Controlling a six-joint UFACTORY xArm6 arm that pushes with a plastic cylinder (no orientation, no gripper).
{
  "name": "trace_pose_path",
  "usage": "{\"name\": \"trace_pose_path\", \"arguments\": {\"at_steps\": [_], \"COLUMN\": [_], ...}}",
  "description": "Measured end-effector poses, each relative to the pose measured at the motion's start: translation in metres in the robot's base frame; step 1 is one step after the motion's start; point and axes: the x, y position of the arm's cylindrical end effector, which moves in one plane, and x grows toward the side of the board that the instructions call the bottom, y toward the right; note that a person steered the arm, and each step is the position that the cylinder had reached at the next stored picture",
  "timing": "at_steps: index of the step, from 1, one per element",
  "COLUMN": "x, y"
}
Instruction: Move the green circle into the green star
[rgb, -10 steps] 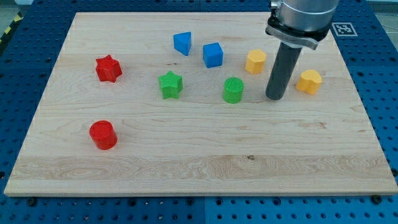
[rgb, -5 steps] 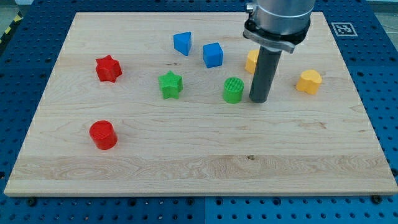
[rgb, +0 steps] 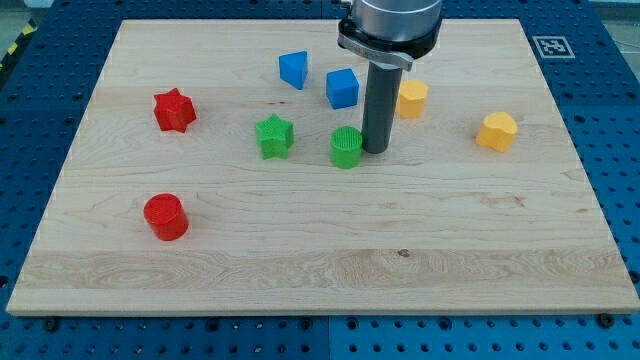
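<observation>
The green circle (rgb: 346, 147) stands on the wooden board (rgb: 320, 250) a little right of the view's centre. My tip (rgb: 376, 150) touches its right side. The green star (rgb: 273, 136) lies to the left of the circle, with a gap of about one block's width between them.
A blue block (rgb: 293, 69) and a blue cube (rgb: 342, 88) lie above the green pair. A yellow block (rgb: 411, 99) sits just right of the rod, another yellow block (rgb: 497, 131) further right. A red star (rgb: 173, 110) and a red cylinder (rgb: 165, 216) are at the left.
My tip has slid left, reached the green circle's right side and pushed it left, closer to the green star. The other blocks have not moved.
</observation>
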Motion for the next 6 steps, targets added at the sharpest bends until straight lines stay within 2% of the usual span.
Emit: {"name": "trace_pose_path", "arguments": {"at_steps": [3,4,5,6], "x": [0.021,0.043,0.02,0.017], "y": [0.024,0.018,0.008,0.008]}}
